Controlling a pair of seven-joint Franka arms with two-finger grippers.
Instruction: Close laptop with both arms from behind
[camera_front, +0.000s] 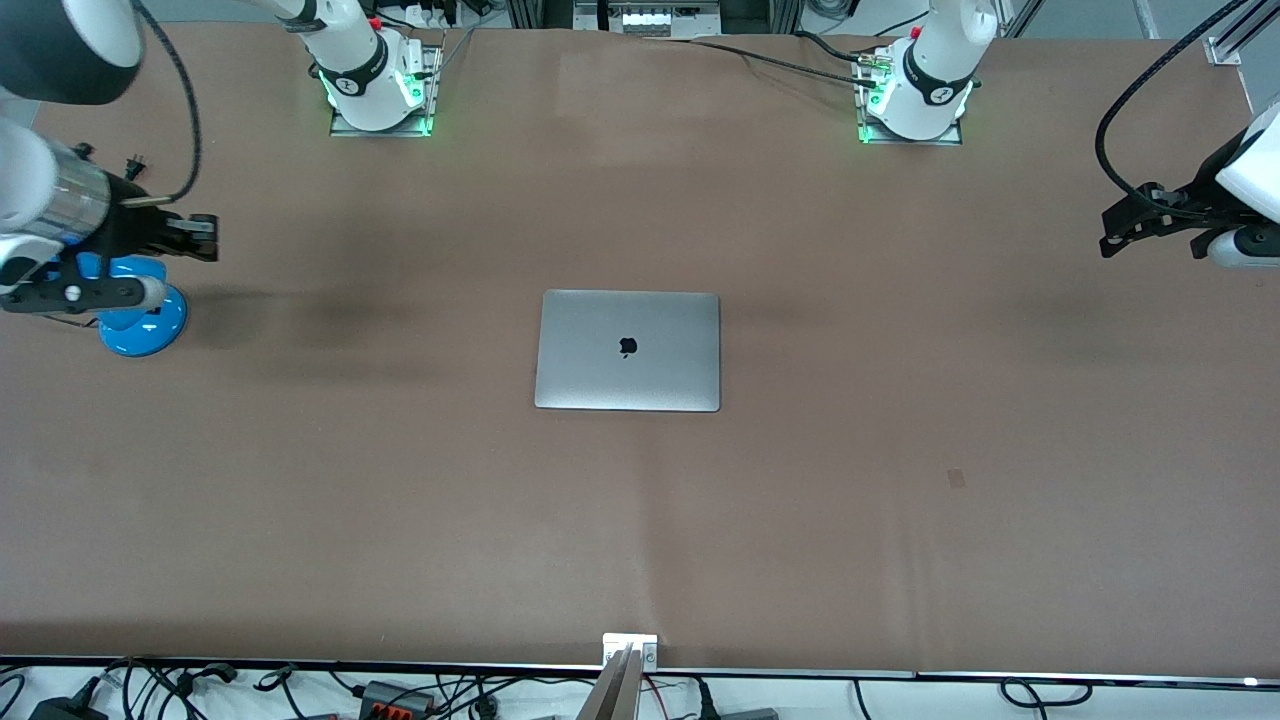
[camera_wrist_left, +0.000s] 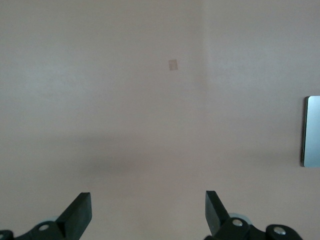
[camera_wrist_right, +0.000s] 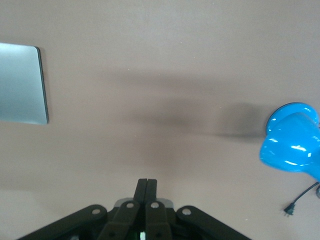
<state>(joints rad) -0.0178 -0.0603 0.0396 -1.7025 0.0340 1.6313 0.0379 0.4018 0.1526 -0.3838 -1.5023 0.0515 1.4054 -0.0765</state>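
The silver-grey laptop (camera_front: 627, 350) lies flat in the middle of the table with its lid down and the dark apple logo facing up. One edge of it shows in the left wrist view (camera_wrist_left: 313, 131), and a corner in the right wrist view (camera_wrist_right: 20, 82). My left gripper (camera_front: 1110, 238) hangs over the left arm's end of the table, well away from the laptop; it is open (camera_wrist_left: 147, 197) with nothing between its fingers. My right gripper (camera_front: 205, 238) is in the air over the right arm's end of the table, shut (camera_wrist_right: 147, 182) and empty.
A blue desk lamp base (camera_front: 143, 315) stands on the table under my right gripper, its glossy blue body (camera_wrist_right: 292, 145) and black plug (camera_wrist_right: 290, 210) in the right wrist view. A small pale patch (camera_front: 956, 478) marks the brown table cover. A metal mount (camera_front: 630, 650) sits at the table's front edge.
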